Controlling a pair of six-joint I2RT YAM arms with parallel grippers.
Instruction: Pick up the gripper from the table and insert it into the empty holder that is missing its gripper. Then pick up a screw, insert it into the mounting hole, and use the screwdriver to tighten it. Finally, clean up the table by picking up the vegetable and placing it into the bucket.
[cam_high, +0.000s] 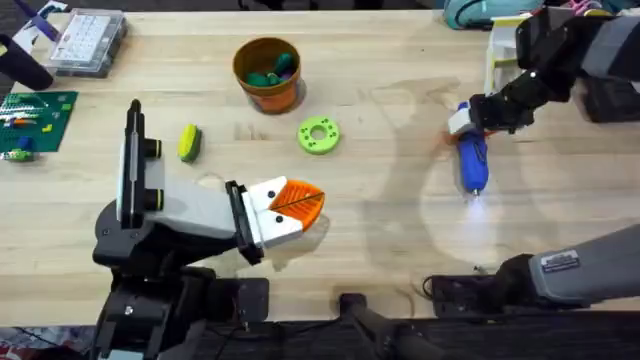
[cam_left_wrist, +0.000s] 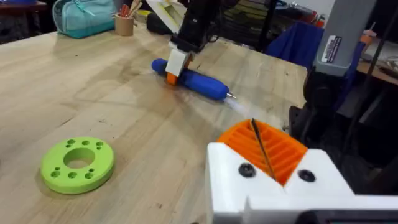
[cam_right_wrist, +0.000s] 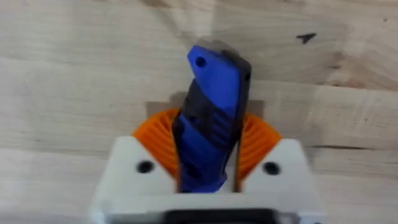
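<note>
While the right gripper (cam_high: 468, 124) was closing its jaws on the screwdriver (cam_high: 472, 160), the tool lay along the surface (cam_high: 400, 220) on the right side, its long axis pointing toward the robot, thin tip nearest the bases. The left gripper (cam_high: 300, 205), jaws pressed together and empty, was well apart from it, nearer the vegetable (cam_high: 189, 142) and the bucket (cam_high: 267, 72).

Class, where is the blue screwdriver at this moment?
In the overhead view the screwdriver lies on the table's right side, right of the lime-green ring, between the right gripper's orange pads.
</note>
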